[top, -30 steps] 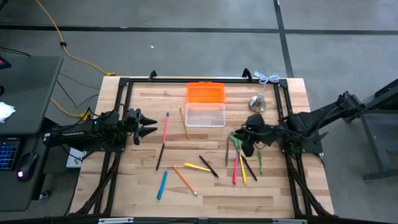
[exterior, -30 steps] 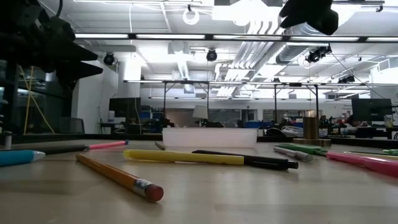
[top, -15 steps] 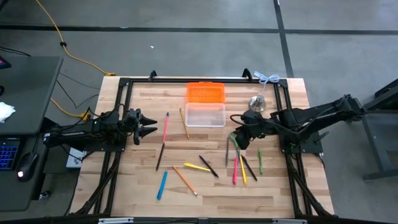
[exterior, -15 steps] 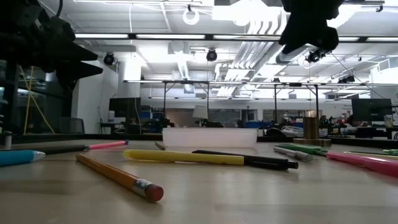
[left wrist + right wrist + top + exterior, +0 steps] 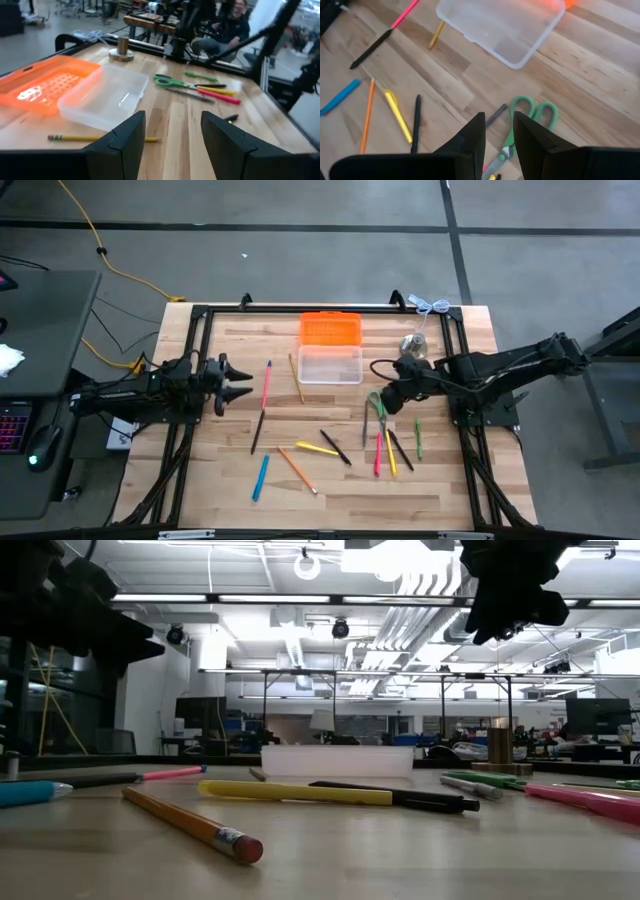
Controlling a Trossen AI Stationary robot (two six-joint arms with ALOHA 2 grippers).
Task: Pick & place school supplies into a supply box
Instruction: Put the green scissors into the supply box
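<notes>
Near the back middle of the worktop (image 5: 330, 490), the supply box (image 5: 330, 365) sits empty, its orange lid (image 5: 330, 329) touching it on the far side. Supplies all still out on the wood: scissors (image 5: 378, 408) just right of the box, pink pen (image 5: 378, 454), yellow pen (image 5: 390, 455), black pen (image 5: 401, 450) and green pen (image 5: 418, 438) clustered below them; black pen (image 5: 335, 446), yellow marker (image 5: 317, 448), orange pencil (image 5: 297, 470), blue pen (image 5: 260, 477) mid-worktop; pink pen (image 5: 267, 383), dark pen (image 5: 258, 430) and a wooden pencil (image 5: 296, 377) left of the box. Right tool (image 5: 385, 402) hovers above the scissors' handles, jaws a narrow gap apart, holding nothing; wrist view shows the green loops (image 5: 532, 111) just ahead of the fingers (image 5: 470, 137). Left tool (image 5: 245, 388) parked at the left edge, jaws apart, empty. Looks like the scissors are the pick in hand. To do it well: open a bit wider first, drop straight down, straddle the pivot or one handle loop rather than the thin blades, close only once the fingertips are at wood level. Watch the pens beside the blades, easy to drag along. Silver bell (image 5: 414, 345) sits near the arm's path to the box, so lift clear before swinging over.
</notes>
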